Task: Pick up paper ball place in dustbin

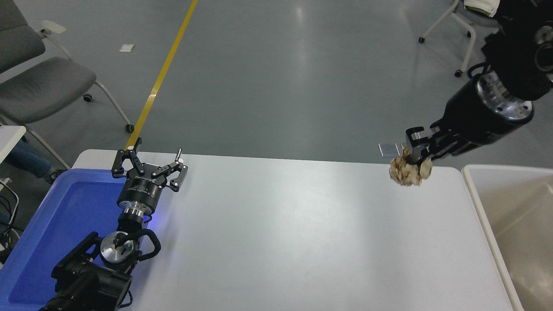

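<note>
The tan, crumpled paper ball hangs in my right gripper, which is shut on it and holds it high above the far right part of the white table. The right arm comes in from the upper right corner. The cream dustbin stands off the table's right edge, to the right of and below the ball; only its left rim and part of its inside show. My left gripper is open and parked at the lower left, over the edge of the blue tray.
A bright blue shallow tray lies at the table's left end. A grey chair stands at the far left on the floor. Another chair's legs show at the top right, beside the right arm.
</note>
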You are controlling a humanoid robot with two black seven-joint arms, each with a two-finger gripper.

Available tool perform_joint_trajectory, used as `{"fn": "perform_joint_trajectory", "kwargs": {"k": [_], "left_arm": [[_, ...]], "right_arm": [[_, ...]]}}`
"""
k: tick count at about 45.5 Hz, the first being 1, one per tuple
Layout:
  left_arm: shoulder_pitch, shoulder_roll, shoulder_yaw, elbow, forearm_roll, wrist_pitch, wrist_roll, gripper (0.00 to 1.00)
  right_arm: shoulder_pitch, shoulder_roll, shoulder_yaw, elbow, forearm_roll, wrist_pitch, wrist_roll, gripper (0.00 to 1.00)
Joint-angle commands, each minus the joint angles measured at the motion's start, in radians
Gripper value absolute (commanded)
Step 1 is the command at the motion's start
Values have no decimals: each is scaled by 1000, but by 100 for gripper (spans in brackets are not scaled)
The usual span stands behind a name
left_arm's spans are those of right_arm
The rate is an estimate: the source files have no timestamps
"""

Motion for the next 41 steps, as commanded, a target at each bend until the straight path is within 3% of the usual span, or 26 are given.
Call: {"fn": "perform_joint_trajectory", "kwargs": {"k": [1, 16, 25, 33, 41], "left_arm": [[0, 0, 0, 0, 0, 1, -1, 99], [0, 0, 0, 0, 0, 1, 1, 99], [0, 0, 0, 0, 0, -1, -1, 99], [0, -1, 0, 0, 0, 1, -1, 99], [0, 0, 0, 0, 0, -1, -1, 99]], "right_arm": [[70, -141, -101, -137, -24, 33, -4, 0], [-235, -451, -66, -667, -3, -24, -4, 0], [-670, -647, 329, -896, 25, -168, -9, 0], [-1143, -646, 639, -974, 204, -447, -7, 0], [-1539, -489, 938, -1132, 321, -662, -10, 0]]}}
